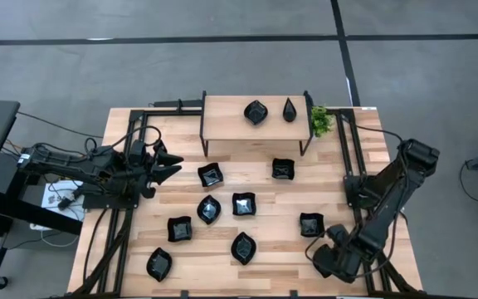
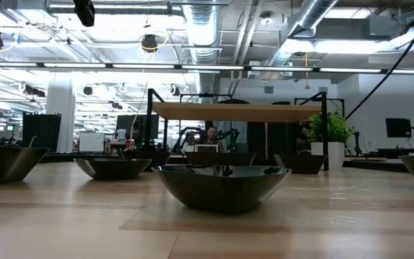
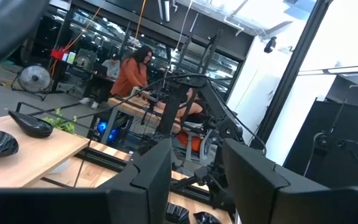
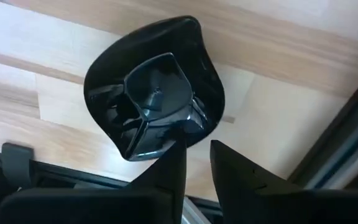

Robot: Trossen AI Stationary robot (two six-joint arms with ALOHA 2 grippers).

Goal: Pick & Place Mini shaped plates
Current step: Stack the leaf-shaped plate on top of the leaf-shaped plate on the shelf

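Several glossy black mini plates lie flat on the wooden table (image 1: 139, 199). Two more rest on the small raised shelf (image 1: 226, 120) at the far side: a square one (image 1: 256, 111) and a teardrop (image 1: 290, 109). My right gripper (image 4: 197, 158) points steeply down over the table's near right part, just beside a rounded plate (image 4: 151, 87), the rightmost one (image 1: 310, 224). Its fingers are slightly open and only bare wood shows between them. My left gripper (image 3: 194, 174) waits open above the table's left side (image 1: 168, 166).
A small green plant (image 1: 320, 121) stands at the shelf's right end. Black frame rails (image 1: 363, 166) run along the table's left and right sides. In the low view one plate (image 2: 221, 183) sits close in front. Beyond the table, people sit at desks.
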